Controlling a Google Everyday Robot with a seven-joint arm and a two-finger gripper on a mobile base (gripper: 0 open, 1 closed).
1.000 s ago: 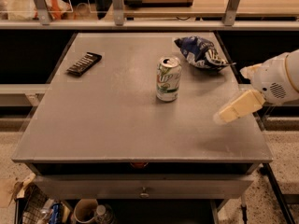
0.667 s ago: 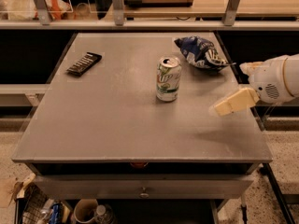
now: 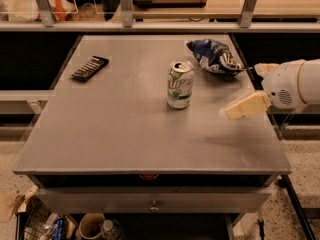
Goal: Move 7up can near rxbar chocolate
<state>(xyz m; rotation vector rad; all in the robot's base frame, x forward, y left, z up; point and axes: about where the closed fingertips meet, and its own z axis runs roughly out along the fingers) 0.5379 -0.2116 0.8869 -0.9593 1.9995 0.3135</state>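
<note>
Dim, warm overhead light leaves a soft sheen on the grey worktop (image 3: 125, 134). The tool (image 3: 239, 110), at 3 o'clock, casts a faint shadow, seemingly toward 6 o'clock; the space beneath the worktop is dark.

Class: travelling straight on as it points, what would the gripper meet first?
Probably the grey tabletop: the gripper, at the table's right edge, aims left, seemingly passing the white-green aluminium can. Depth unclear.

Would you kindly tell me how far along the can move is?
Done: nothing; the 7up can stands upright, far from the rxbar chocolate at the far left. In hand: the open gripper hovers right of the can, not touching it. Left: grasp, carry, set down beside the bar.
</note>
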